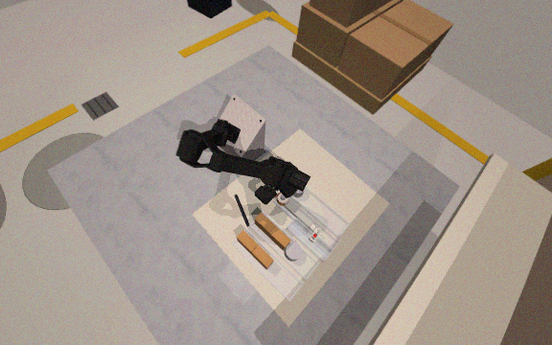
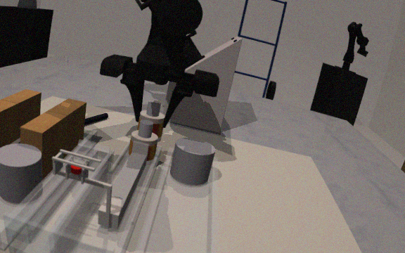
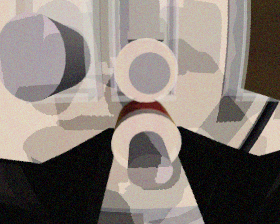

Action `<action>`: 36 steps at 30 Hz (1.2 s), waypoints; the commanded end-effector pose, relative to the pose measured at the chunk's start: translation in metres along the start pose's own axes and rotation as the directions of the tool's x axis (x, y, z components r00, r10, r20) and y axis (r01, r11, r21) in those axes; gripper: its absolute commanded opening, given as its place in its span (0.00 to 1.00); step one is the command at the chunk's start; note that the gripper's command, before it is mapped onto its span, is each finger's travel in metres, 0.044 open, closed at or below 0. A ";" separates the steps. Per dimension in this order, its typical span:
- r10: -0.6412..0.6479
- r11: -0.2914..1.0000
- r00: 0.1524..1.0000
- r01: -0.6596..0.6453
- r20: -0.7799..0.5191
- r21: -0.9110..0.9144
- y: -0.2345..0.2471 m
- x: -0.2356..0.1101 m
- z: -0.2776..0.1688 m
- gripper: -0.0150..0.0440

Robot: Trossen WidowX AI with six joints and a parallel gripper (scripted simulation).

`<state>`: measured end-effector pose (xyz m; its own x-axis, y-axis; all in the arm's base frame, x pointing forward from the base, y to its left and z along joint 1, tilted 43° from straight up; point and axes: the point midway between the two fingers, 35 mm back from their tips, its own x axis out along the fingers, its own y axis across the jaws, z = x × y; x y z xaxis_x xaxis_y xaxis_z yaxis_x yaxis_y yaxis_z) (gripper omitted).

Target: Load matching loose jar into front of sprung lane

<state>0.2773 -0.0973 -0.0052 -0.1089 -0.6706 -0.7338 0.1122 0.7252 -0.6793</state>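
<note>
My gripper [image 2: 151, 124] [image 3: 144, 133] is shut on the loose jar [image 2: 152, 117] [image 3: 146, 140], which has a white shoulder, grey cap and red-and-amber label. The held jar is upright, just outside the lane's front end, in line with the lane. The matching jar [image 2: 143, 149] [image 3: 146, 70] [image 1: 283, 199] stands at the front of the sprung lane [image 3: 174, 50]. The two jars look very close in the wrist view; whether they touch is unclear. The grey pusher bar [image 2: 128, 186] runs behind the lane jar. The low front stop and the held jar's base are hidden.
A grey cylinder [image 2: 193, 162] [image 3: 31, 57] stands beside the lane; another [image 2: 17, 172] [image 1: 293, 251] stands across the rack. Two brown boxes [image 1: 272, 231] [image 1: 255, 249] occupy other lanes. A black rod [image 1: 241, 210] [image 3: 259, 127] lies before the rack. A red part [image 1: 314, 235] [image 2: 76, 170] sits on a raised frame.
</note>
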 end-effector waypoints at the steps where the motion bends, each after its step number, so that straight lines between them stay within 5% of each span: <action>1: -0.004 1.000 1.000 0.004 0.005 0.000 -0.001 0.000 0.004 0.25; 36: -0.004 1.000 1.000 0.004 0.006 0.001 -0.002 0.000 0.019 0.25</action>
<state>0.2891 -0.1001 -0.0064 -0.1192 -0.6695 -0.7332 0.1027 0.7262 -0.6797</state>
